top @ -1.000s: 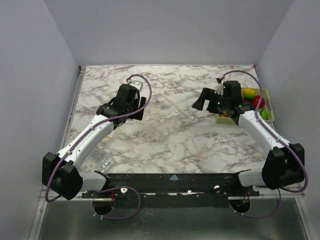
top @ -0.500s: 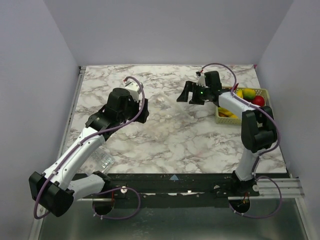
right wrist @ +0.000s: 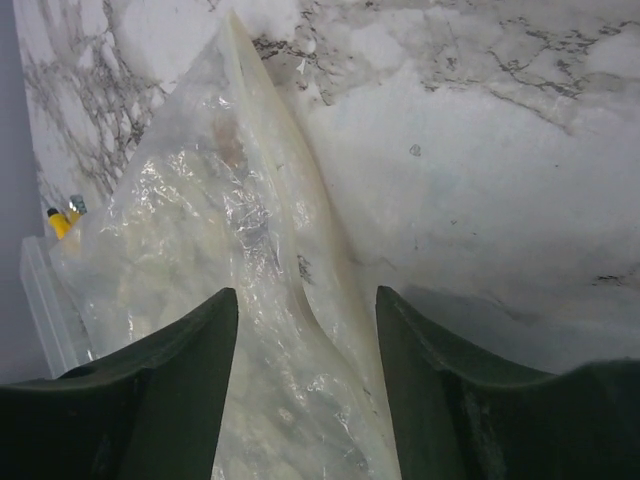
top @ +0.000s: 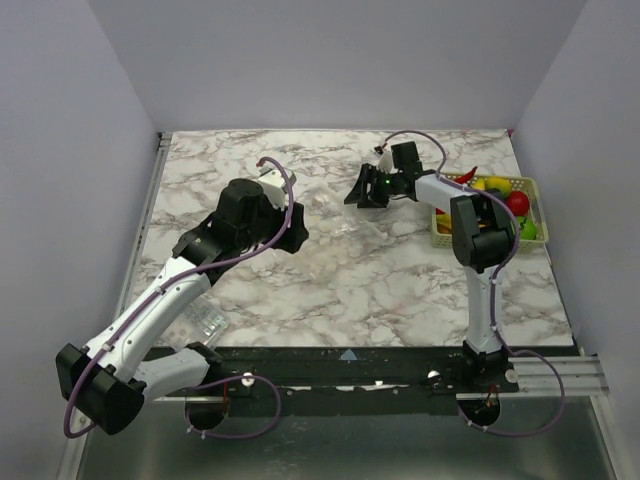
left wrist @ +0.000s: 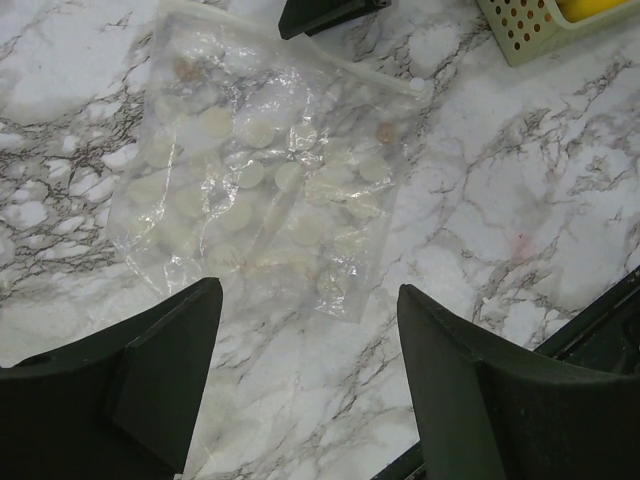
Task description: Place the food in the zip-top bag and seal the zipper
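The zip-top bag lies flat and see-through on the marble, faint in the top view. Its zipper runs along the far edge. My right gripper is open at that edge. In the right wrist view its jaws straddle the zipper and the bag, not closed on them. My left gripper is open and empty, hovering above the marble just short of the bag's near edge. The food, red, yellow and green, sits in the basket.
The pale green basket stands at the right edge; its corner shows in the left wrist view. A small clear packet lies near the left arm's base. The right gripper's fingers show at the bag's far edge.
The right gripper has swung left from beside the basket to the bag's far edge. The left gripper has shifted right, closer to the bag.
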You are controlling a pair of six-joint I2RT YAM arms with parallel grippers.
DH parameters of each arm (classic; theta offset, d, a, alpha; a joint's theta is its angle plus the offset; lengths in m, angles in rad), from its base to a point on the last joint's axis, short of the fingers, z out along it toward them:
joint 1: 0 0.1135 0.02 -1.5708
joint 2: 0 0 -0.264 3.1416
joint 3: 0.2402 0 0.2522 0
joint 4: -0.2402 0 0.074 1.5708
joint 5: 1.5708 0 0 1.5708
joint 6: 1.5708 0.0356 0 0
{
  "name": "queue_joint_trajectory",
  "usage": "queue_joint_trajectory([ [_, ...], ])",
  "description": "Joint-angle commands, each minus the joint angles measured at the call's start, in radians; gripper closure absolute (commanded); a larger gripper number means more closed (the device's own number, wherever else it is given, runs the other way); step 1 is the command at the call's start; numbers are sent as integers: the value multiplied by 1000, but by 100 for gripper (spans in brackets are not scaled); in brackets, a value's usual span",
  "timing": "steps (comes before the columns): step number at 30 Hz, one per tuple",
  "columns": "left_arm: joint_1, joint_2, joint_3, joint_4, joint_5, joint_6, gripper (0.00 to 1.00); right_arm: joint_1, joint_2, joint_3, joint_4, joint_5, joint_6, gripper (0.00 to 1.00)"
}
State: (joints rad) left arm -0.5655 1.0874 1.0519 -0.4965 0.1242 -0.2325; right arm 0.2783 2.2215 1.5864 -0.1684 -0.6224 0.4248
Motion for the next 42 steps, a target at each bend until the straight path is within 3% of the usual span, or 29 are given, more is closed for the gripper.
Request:
queue_joint_trajectory([
  [1,-6,-20,10,17,42,1,28,-2,37,15,57,-108,52,43],
  [3,-6,-20,7,20,59,-2,28,-2,43,-3,102,-157,77,44],
  [8,-7,-15,5,20,66,-2,28,0,44,-61,219,-209,136,61],
  [14,-7,0,5,25,86,-7,28,21,61,-105,285,-233,172,55],
  [19,-6,5,5,25,84,-7,28,53,77,-124,339,-257,204,58],
  [27,-5,20,-3,33,95,-34,28,90,-50,-304,463,-188,297,99],
  [37,35,59,-9,75,235,-122,29,119,-393,-640,586,-23,409,100],
  [42,46,70,-1,84,210,-219,36,212,-542,-718,564,122,333,100],
])
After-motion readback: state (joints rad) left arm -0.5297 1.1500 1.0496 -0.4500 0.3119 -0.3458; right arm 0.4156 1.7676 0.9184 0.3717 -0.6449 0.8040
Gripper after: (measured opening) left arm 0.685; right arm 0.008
